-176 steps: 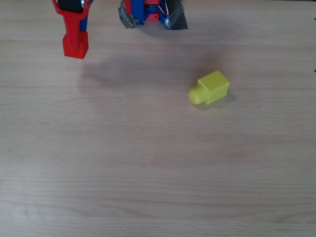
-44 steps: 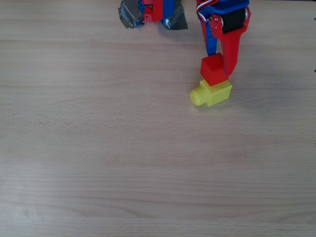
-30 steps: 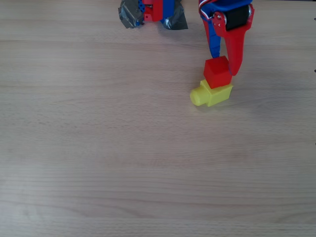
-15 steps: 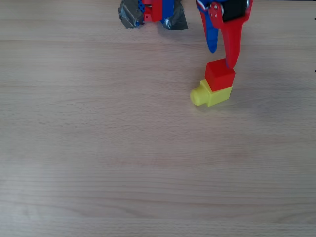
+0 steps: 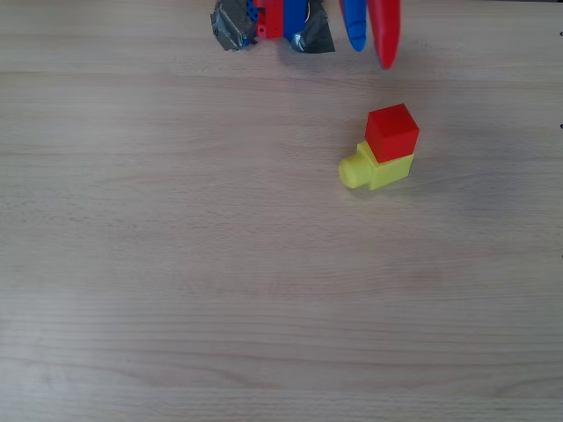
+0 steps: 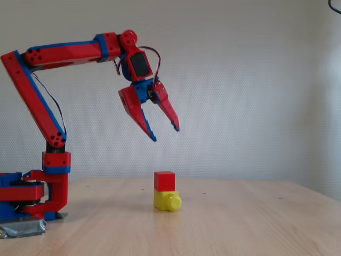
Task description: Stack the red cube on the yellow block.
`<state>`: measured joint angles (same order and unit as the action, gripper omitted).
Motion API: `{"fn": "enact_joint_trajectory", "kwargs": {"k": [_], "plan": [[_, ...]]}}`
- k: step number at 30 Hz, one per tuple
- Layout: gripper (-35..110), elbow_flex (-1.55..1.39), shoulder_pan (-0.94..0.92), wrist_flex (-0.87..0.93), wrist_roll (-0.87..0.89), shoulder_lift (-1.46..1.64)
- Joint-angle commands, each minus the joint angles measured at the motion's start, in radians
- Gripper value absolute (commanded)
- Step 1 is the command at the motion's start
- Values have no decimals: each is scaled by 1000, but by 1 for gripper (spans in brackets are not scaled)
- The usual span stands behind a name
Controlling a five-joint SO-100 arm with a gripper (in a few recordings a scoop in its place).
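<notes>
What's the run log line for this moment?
gripper: open, raised, empty | red cube: resting on yellow block | stack: placed, untouched

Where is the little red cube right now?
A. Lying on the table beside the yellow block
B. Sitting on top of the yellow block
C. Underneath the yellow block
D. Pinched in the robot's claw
B: the red cube rests on the yellow block, while the gripper hangs open, well above it.

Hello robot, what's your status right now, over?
Hand open, raised above the blocks. Red cube sits on yellow block, untouched. Nothing in the way.
</notes>
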<state>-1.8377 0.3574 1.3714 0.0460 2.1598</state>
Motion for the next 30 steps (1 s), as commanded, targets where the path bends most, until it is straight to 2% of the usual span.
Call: {"fn": "enact_joint_trajectory", "kwargs": {"k": [1,11,22,30], "plan": [[22,-21,-28,15,-3,117],[9,-330,-112,-63,-43,367],[6,-624,-224,-195,-44,584],[2,-854,-267,-291,-115,759]]}}
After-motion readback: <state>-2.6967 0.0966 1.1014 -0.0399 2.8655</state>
